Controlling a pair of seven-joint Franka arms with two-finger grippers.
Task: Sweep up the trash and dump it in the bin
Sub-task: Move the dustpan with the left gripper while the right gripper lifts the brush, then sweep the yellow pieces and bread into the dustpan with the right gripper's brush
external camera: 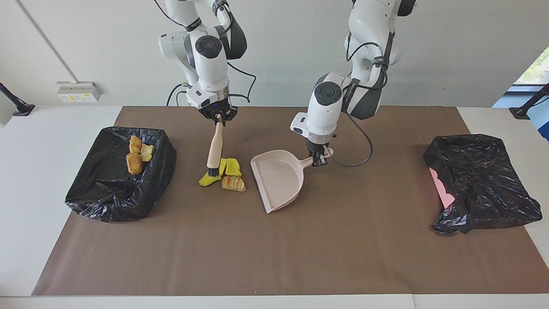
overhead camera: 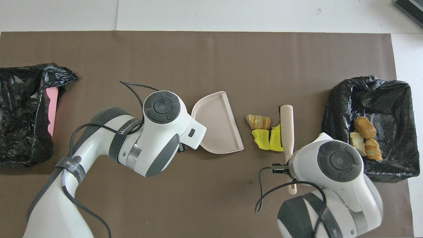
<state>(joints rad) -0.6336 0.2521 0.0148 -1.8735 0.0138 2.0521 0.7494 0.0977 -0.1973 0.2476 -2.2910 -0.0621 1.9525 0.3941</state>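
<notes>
While three golden-brown pieces (external camera: 138,153) are already lying in the black-lined bin (external camera: 85,193) at the right arm's end of the table, I am judging the job partly done: four scraps are waiting on the brown mat (external camera: 274,249). One pastry piece (external camera: 233,183) and the yellow chunks (external camera: 227,168) are sitting clustered between that bin and the pale pink dustpan (external camera: 279,180).

I am holding the brush (external camera: 214,150) with the right gripper (external camera: 218,118), its jaws closing around the top of the wooden handle. The brush is held nearly level, tilting slightly, its long axis running from the gripper down to the dark bristles, which are hovering clear of the yellow chunks on the side away from the dustpan.

I am gripping the dustpan's handle with the left gripper (external camera: 318,159), jaws pinching it. The pan is lying flat, handle pointing toward the left arm's end, its open straight lip facing the scraps with a small gap between.

I am reckoning the remaining work as sweeping these four into the pan, then tipping it into a bin. A second black-lined bin (external camera: 480,180) is sitting at the left arm's end.
</notes>
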